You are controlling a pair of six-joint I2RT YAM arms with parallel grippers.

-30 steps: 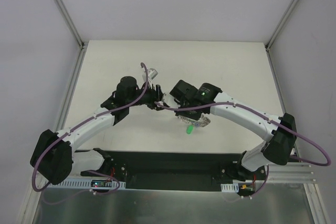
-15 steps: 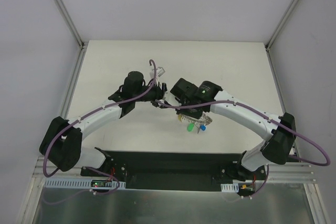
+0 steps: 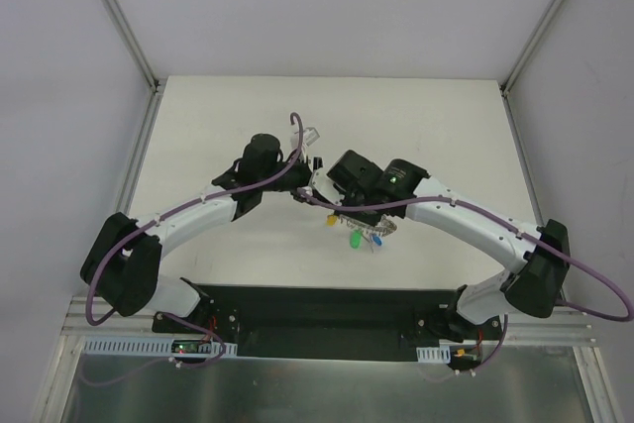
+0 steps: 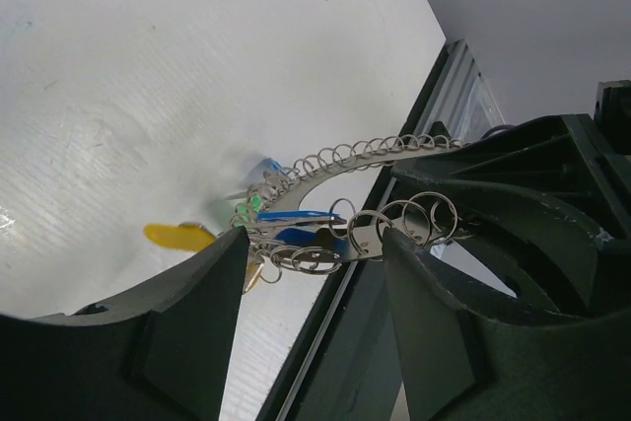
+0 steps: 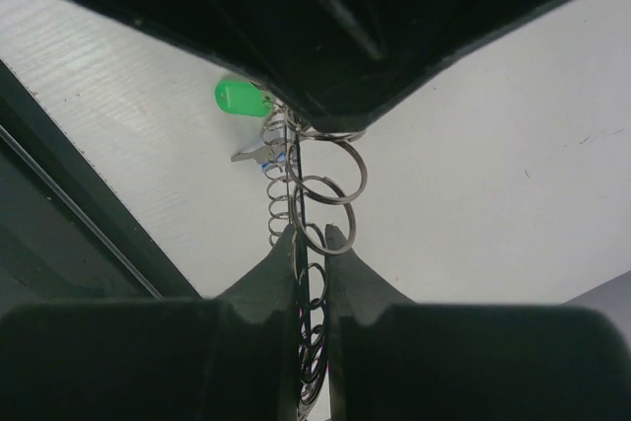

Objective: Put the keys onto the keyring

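Note:
The keyring [image 4: 335,160] is a grey metal ring edged with many small wire loops. My right gripper [image 5: 311,239] is shut on its rim, holding it edge-on above the table. In the top view the keyring [image 3: 374,228] hangs below the right gripper [image 3: 347,207]. A yellow key [image 4: 177,235], a blue key [image 4: 296,216] and a green key [image 5: 242,99] dangle from the ring. My left gripper [image 4: 315,244] stands open, its fingertips either side of the ring's near loops without pinching them. From above, the left gripper [image 3: 309,173] sits just left of the right one.
The white table [image 3: 198,126] is walled by grey panels with aluminium posts [image 3: 134,42]. A black base rail [image 3: 317,309] runs along the near edge, and purple cables [image 3: 594,294] loop off both arms.
The left arm has swung right and forward toward the right gripper, and its jaws have widened slightly. The yellow and blue keys have come into view hanging beside the green one.

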